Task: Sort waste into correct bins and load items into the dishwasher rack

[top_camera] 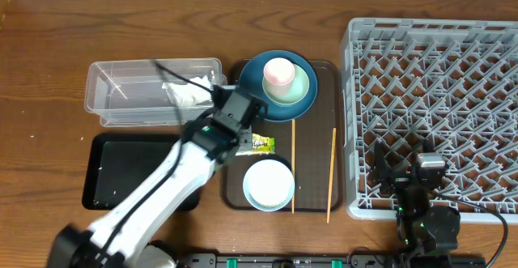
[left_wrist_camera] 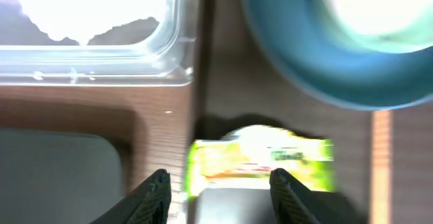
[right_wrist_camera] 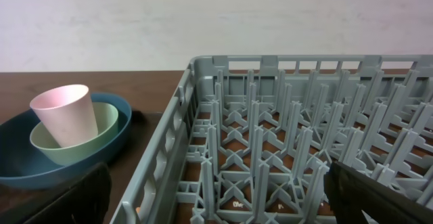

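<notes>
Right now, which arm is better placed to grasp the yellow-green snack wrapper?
Left: its open fingers hover over the yellow-green snack wrapper; the right arm sits apart, by the grey pegged rack.

pink cup (top_camera: 279,71) stands in the green bowl (top_camera: 301,91), both on the blue plate (top_camera: 252,78). tissue (top_camera: 188,96) (crumpled, white) lies in the clear tub (top_camera: 121,82).

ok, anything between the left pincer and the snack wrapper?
Nothing visible. The left pincer is open directly above the wrapper, which lies uncovered on the brown tray.
</notes>
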Robot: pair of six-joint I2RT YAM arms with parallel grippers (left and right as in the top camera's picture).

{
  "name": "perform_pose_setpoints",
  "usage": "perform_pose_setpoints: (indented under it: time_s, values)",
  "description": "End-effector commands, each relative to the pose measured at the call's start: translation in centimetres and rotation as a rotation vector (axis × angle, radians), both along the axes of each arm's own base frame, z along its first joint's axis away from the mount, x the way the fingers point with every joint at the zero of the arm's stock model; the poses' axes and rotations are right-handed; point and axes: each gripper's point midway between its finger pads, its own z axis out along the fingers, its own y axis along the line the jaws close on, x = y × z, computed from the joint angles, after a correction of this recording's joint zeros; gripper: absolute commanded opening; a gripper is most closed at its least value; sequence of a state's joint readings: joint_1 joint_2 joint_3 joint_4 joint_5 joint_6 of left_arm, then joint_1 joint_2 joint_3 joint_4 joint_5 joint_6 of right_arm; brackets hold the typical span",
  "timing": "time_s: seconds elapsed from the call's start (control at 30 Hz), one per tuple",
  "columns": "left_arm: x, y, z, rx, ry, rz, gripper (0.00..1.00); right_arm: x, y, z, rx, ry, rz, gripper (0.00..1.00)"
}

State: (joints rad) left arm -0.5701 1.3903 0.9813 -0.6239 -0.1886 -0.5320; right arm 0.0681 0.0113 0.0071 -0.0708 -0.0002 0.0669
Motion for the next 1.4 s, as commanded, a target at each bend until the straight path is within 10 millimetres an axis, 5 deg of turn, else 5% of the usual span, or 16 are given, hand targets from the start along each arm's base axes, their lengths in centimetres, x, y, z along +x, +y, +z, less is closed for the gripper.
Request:
perform_pose_setpoints:
  time_s: [0.0, 0.13, 0.47, 0.73, 1.0, 1.37]
  values:
    - [-0.3, -1.2, 1.2, -0.129, 0.012, 0.061, 0.50, 0.0, 0.2, -0.1, -0.005, 0.000, 0.009, 0.99]
    - [-0.5, -1.2, 0.8, -0.079, 0.023, -0.024, 0.47, 0.0, 0.2, -0.1, -0.005, 0.000, 0.009, 0.99]
    - [-1.2, -1.1, 0.1, 0.353, 0.000, -0.843, 0.52, 0.0, 0.2, -0.1, -0.005, 0.000, 0.009, 0.99]
    - [-3.2, -0.8, -4.2, 0.439, 0.143, -1.134, 0.64, 0.0, 0.2, -0.1, -0.005, 0.000, 0.009, 0.99]
    - [-3.9, -0.4, -7.9, 0.468, 0.274, -1.246, 0.65, 0.0, 0.2, -0.1, -0.005, 0.000, 0.009, 0.99]
    - [-4.5, -2.2, -9.1, 0.372, 0.262, -1.339, 0.71, 0.0, 0.2, -0.1, -0.005, 0.000, 0.009, 0.99]
